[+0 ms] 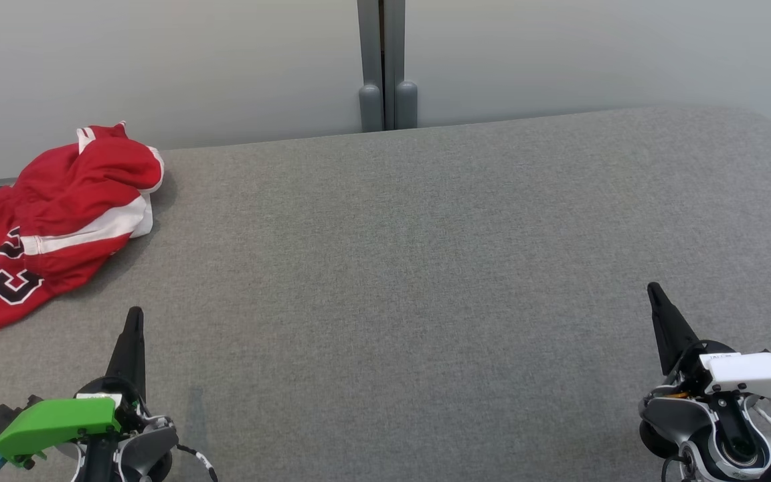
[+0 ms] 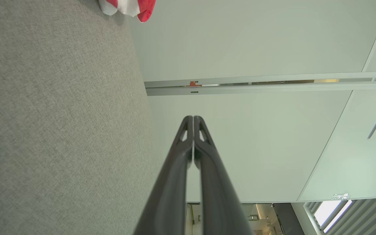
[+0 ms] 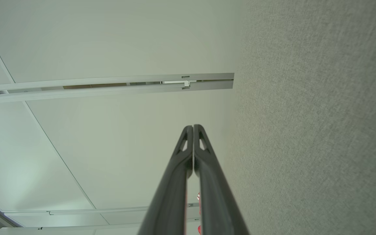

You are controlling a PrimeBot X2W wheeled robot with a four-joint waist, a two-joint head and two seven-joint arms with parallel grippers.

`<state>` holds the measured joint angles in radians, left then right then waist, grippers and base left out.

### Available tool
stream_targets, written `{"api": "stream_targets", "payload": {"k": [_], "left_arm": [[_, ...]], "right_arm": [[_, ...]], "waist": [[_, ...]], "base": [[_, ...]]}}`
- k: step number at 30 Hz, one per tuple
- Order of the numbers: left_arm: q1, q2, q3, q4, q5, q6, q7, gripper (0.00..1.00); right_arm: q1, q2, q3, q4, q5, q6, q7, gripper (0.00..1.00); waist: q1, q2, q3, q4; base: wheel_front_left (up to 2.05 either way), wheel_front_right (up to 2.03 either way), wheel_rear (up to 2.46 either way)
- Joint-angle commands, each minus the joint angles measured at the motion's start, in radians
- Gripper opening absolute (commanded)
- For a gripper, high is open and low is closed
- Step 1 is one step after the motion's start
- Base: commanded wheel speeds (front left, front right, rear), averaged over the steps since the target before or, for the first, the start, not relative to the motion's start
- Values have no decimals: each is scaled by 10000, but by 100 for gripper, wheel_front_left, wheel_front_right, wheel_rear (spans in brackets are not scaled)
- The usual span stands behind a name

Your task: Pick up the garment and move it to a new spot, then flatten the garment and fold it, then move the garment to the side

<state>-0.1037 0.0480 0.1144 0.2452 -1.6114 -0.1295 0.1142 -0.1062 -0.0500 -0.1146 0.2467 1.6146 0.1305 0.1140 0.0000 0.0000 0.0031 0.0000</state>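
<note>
**Item 1, garment** (image 1: 51,221). Red, with white bands and a dark numeral outlined in white. It lay as a crumpled, unfolded heap at the far left of the grey fabric surface (image 1: 399,254), close to the rear edge, and its left side ran out at the edge of the head view. The left wrist view caught one red-and-white corner of the garment (image 2: 127,6) at its top edge, resting on the same grey cloth.

**Item 2, left gripper** (image 1: 134,318). Nearest neighbour to the garment, on the near side of its lower hem but apart from it, with no contact. The two dark fingers were pressed together along their length and held nothing, as confirmed in the left wrist view (image 2: 193,118). The tip pointed toward the rear of the surface. A green cover (image 1: 57,422) sat on its wrist.

**Item 3, right gripper** (image 1: 653,289). It was at the near right of the surface, well apart from the garment. Its fingers were likewise closed against each other and empty, as seen in the right wrist view (image 3: 193,126). A white cover (image 1: 753,375) sat on its wrist.

**Item 4, surroundings.** The surface between the two grippers was plain grey weave with a rounded far right corner. Behind it stood pale wall panels (image 1: 158,67), divided by a grey vertical post (image 1: 382,67) near the middle.
</note>
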Motion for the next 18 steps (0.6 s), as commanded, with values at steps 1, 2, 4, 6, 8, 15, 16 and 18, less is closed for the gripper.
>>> {"api": "stream_targets", "payload": {"k": [1,2,4,6,8,15,16,18], "left_arm": [[-113,45,17,-14,-32,-54,22,0],[-113,45,17,-14,-32,-54,24,0],[-113,45,17,-14,-32,-54,22,0],[-113,45,17,-14,-32,-54,22,0],[-113,45,17,-14,-32,-54,22,0],[178,-52,-21,255,0,10,-10,100],[241,-63,-39,305,4,10,-21,100],[295,-66,-130,300,39,9,-110,100]], "right_arm": [[-51,-9,2,-44,-36,4,16,0],[-51,-9,2,-44,-36,4,16,0],[-51,-9,2,-44,-36,4,16,0],[-51,-9,2,-44,-36,4,16,0],[-51,-9,2,-44,-36,4,16,0],[186,69,10,232,2,-2,-10,100],[247,86,25,292,-2,-2,-21,100],[294,89,101,294,-31,-2,-110,100]], "waist": [[0,0,0,0],[0,0,0,0],[0,0,0,0],[0,0,0,0],[0,0,0,0],[0,0,0,0],[0,0,0,0],[0,0,1,-1]], "base": [[0,0,0],[0,0,0],[0,0,0],[0,0,0],[0,0,0],[0,0,0],[0,0,0],[0,0,0]]}}
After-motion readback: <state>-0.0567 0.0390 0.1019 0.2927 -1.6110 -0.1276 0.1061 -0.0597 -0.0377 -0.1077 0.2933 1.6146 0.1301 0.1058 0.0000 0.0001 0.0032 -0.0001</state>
